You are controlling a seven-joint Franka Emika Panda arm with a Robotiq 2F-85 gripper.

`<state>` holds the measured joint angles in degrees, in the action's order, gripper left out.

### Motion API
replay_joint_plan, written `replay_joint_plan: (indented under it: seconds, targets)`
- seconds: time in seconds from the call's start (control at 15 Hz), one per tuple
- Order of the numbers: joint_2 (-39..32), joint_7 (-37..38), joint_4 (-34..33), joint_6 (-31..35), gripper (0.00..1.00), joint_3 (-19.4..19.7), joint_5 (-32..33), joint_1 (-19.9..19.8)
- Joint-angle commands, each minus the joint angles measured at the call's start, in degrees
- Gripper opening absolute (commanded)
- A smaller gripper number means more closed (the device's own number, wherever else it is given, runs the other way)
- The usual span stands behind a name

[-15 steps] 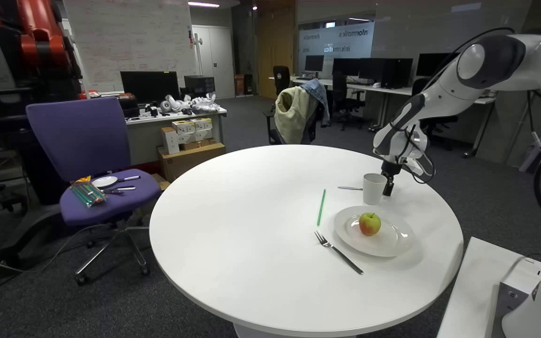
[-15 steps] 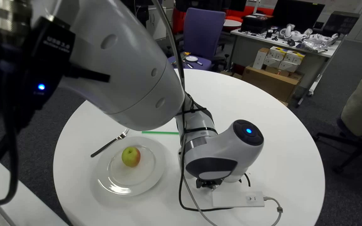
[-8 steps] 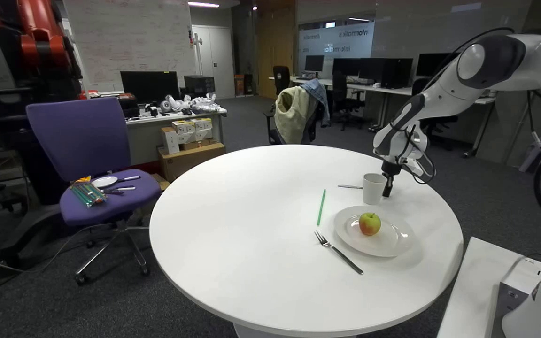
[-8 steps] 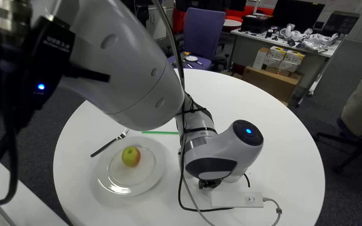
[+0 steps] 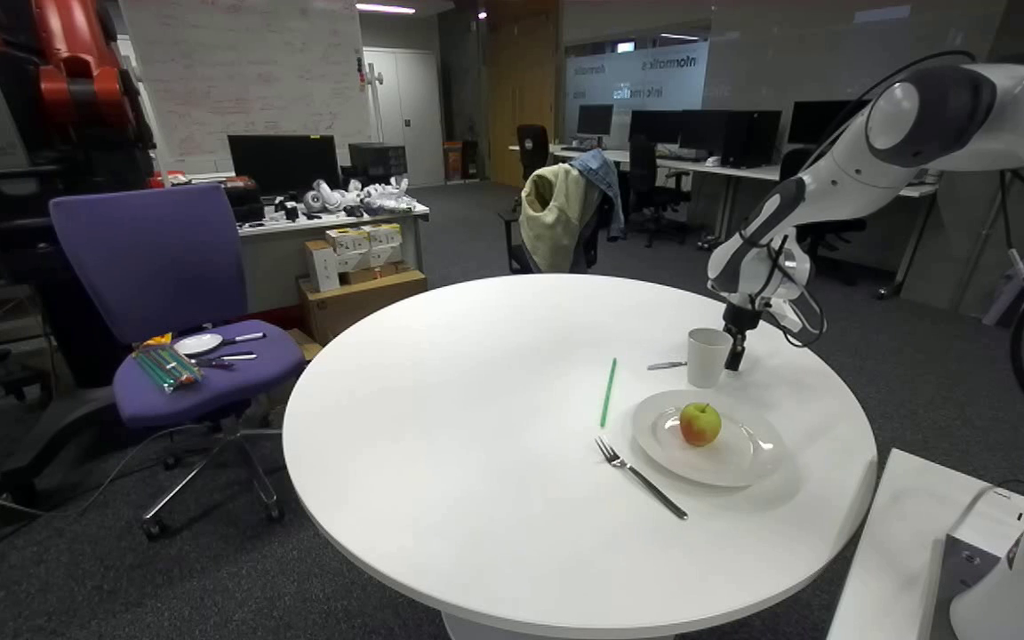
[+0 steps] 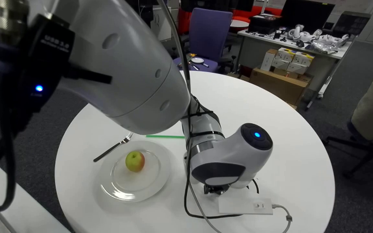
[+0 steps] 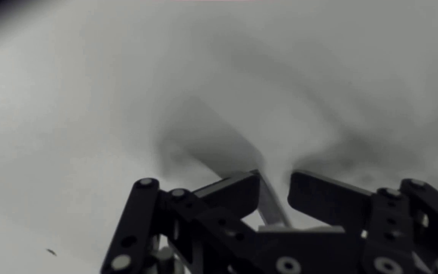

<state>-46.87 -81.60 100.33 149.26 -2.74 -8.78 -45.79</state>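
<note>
Claw spread partway, fingertips low over the table just beside the white cup, my landmark. A slim metal strip runs into the gap between my fingers; one fingertip overlaps its far end in the wrist view (touching, or merely in front of it, I cannot tell), while a thin gap parts it from the opposite finger. No pinch, then. In an exterior view the end of a flat metal utensil shows across the cup from me, the rest hidden behind the cup; I judge strip and utensil to be one piece. Plate near the cup, apple on it; green stick to one side of the cup, fork farther from it. Step in hand, by my reading: fitting fingers about the strip, grip not made. Next move calls for both pads to meet that thin metal evenly, close to the tabletop, without nudging the cup. Likely to skid or swivel if only one finger meets it.
</note>
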Motion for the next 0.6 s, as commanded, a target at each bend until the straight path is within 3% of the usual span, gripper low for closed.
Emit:
replay_joint_plan:
  seconds: [0.0, 0.33, 0.53]
  targets:
    - [4.0, 0.0, 3.6, 1.8, 0.62, -0.5, -0.9, -1.1]
    - [7.0, -0.6, 4.3, 1.5, 0.99, -0.7, -1.3, -2.3]
    - [7.0, -0.6, 4.2, 1.0, 1.0, -0.3, -0.6, -2.0]
